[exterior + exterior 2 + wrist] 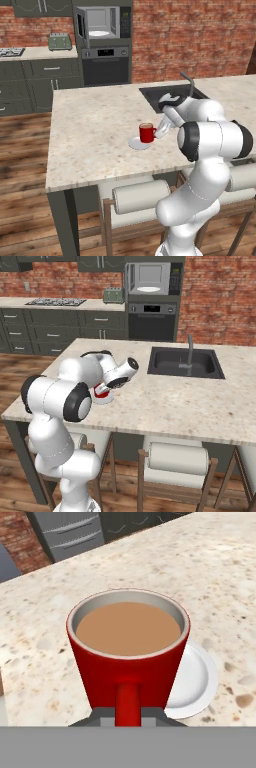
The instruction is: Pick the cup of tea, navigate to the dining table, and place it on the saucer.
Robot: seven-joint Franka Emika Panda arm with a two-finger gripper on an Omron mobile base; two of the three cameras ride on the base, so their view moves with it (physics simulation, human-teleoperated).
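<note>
In the left base view, the white arm reached from the lower right across the worktop [90, 125], a beige speckled island top. Left of the pincer [159, 132] stood the cup of tea [147, 133], a small red mug, upright, with the pincer touching its right side. The cup sat over the saucer [137, 145], a small pale dish whose rim showed to the lower left of the cup; whether the cup's base rested on the dish or hung just above it could not be told. Beyond the pincer, a dark sink [160, 92] with a curved tap was sunk into the worktop.

In the right base view, the arm rose from the lower left and its body hid most of the cup [102, 393]; a sliver of red and a bit of white dish [102, 400] showed just below the hand. The sink [182, 362] lay well to the right of the pincer.

In the hand view, the cup [127, 657] stood just ahead of the pincer, brown liquid level inside. Its red handle [128, 704] ran straight down between the two dark fingertips [97, 718], which were closed tight on it. The saucer [192, 682] peeked out to the right, behind the cup, lying on the speckled worktop [220, 587].
</note>
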